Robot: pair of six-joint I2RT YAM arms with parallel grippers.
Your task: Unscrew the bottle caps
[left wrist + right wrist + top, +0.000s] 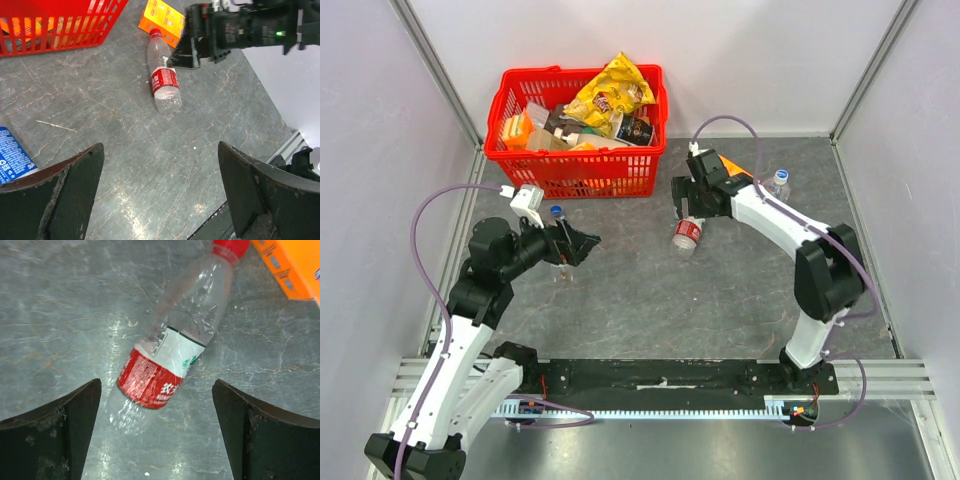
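A red-labelled bottle lies on its side mid-table, its red cap pointing toward the orange box. My right gripper hovers open just above it; in the right wrist view the bottle reaches down between the wide-spread fingers, apart from both. A blue-capped bottle stands by my left gripper, and its blue label shows at the left edge of the left wrist view. The left gripper is open over bare table. A third bottle with a pale cap stands at the right.
A red basket full of snack packs stands at the back. An orange box lies under the right arm, close to the lying bottle's cap. Metal frame posts and white walls close in the table on the left, right and back.
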